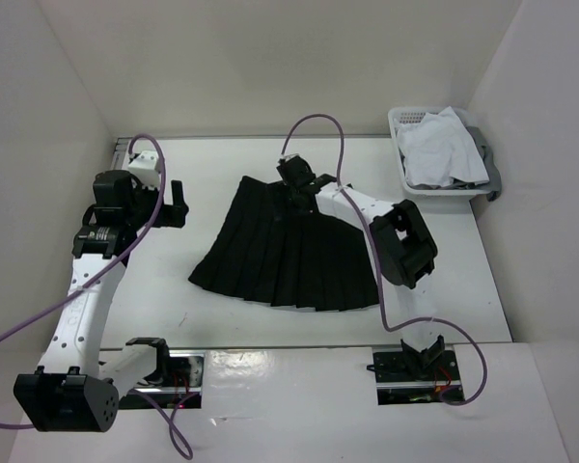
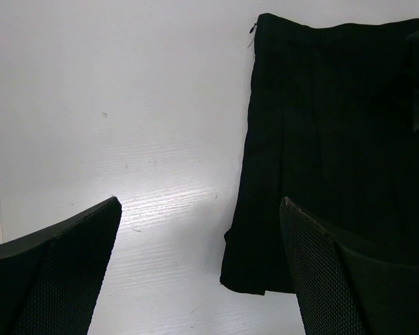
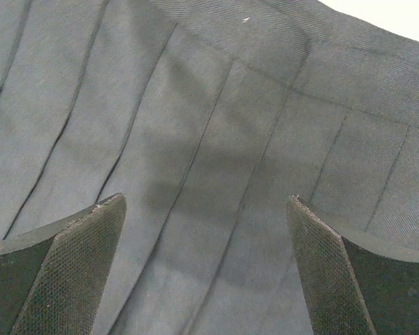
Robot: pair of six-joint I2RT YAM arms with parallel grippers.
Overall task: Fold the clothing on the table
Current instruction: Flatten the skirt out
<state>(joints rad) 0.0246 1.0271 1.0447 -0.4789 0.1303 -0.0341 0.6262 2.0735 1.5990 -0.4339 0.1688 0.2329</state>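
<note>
Nothing to read at this moment: no text, label, brand, number or sign comes through in any of the three views. The skirt [image 1: 289,256] shows plain fabric, the counter [image 1: 463,280] is unmarked, and the basket [image 1: 401,145] carries no lettering that can be made out.
</note>
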